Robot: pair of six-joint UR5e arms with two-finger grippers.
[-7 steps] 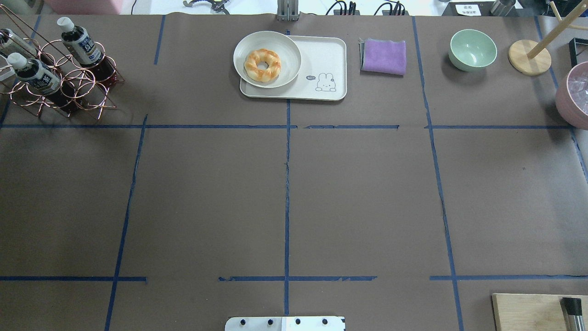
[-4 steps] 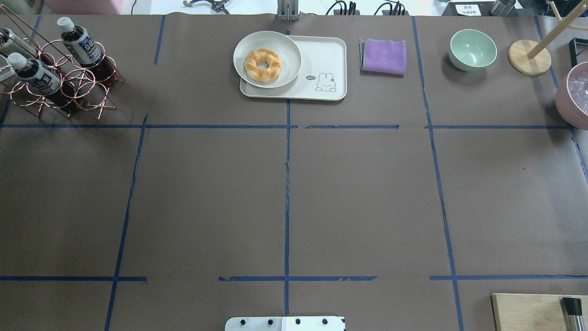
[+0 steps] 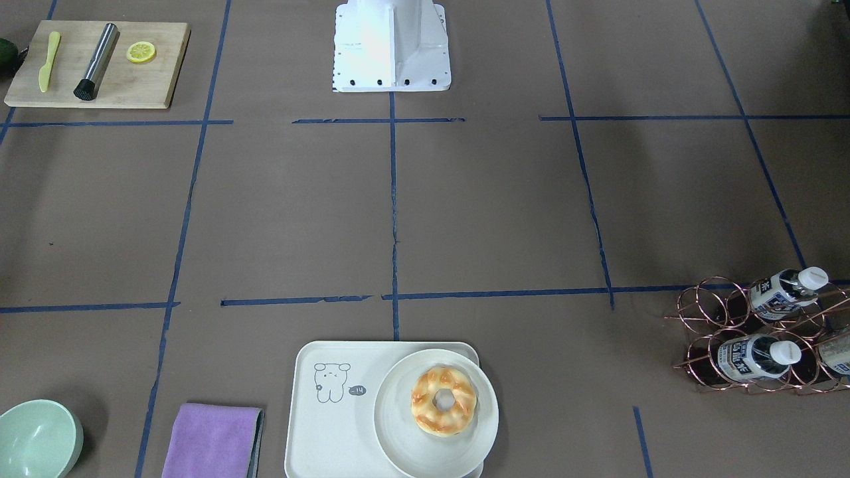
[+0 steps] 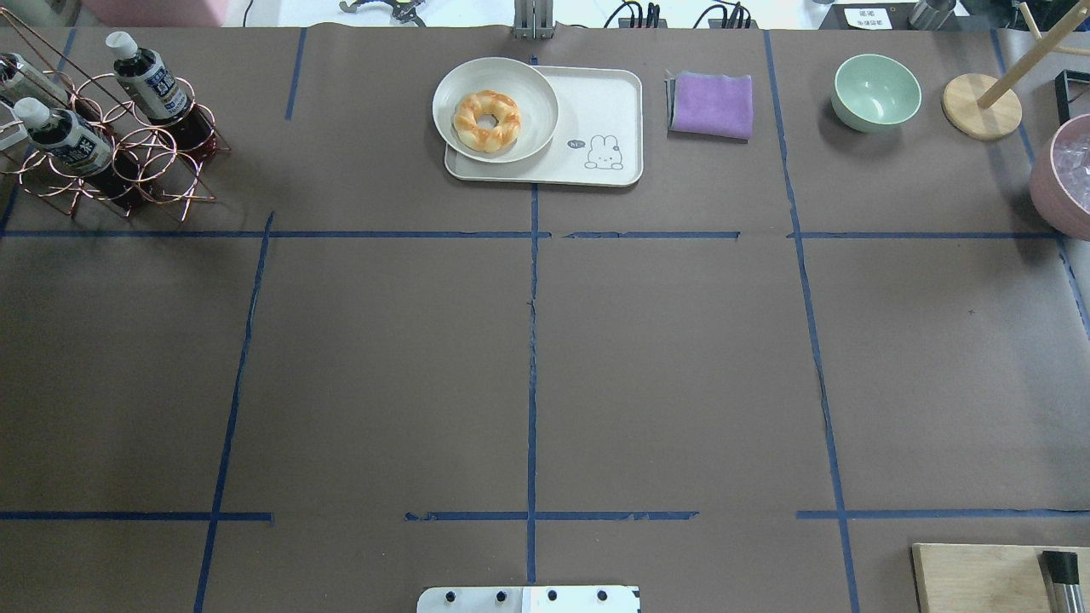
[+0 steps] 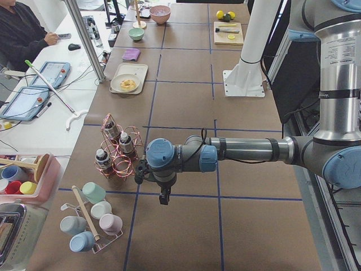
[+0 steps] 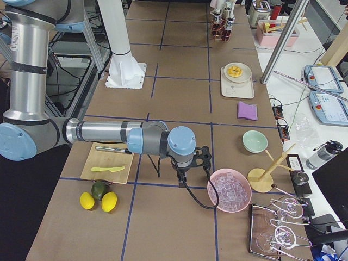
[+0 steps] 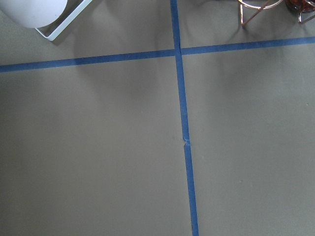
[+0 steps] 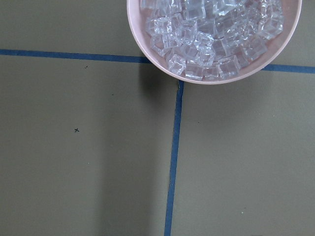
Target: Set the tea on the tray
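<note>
1. Nothing is gripped yet. The tea point(image 4: 152, 83) leans in a copper wire rack point(image 4: 128, 174) at the far left corner of the desk point(image 4: 528, 358), among other bottles just like it. It is well apart from the tray point(image 4: 609, 102), which sits at the far middle edge.
2. The left claw point(image 5: 164, 199) hangs over the desk just beside the rack, and the right claw point(image 6: 181, 183) hangs by a bowl of ice point(image 6: 227, 209). Each shows in a side view only, so I cannot tell whether either is apart or together. A claw that arrives closed would knock the cap instead of straddling it.
3. The bottles lie at a slant in the rings. A straight-down approach would probably meet the neck off-square and slip, or snag a wire loop.
4. Pulling the bottle along any line but its own slant could drag the light rack along or tip the neighbouring bottles.
5. The plate point(image 4: 532, 85) with the doughnut point(image 4: 486, 121) covers the half of the tray nearer the rack and overhangs its edge. Only the part by the drawing is free. A set-down too close to the plate would land on its rim, and the bottle would topple.
6. A tall, narrow bottle let go while tilted will likely fall and roll off the tray.
</note>
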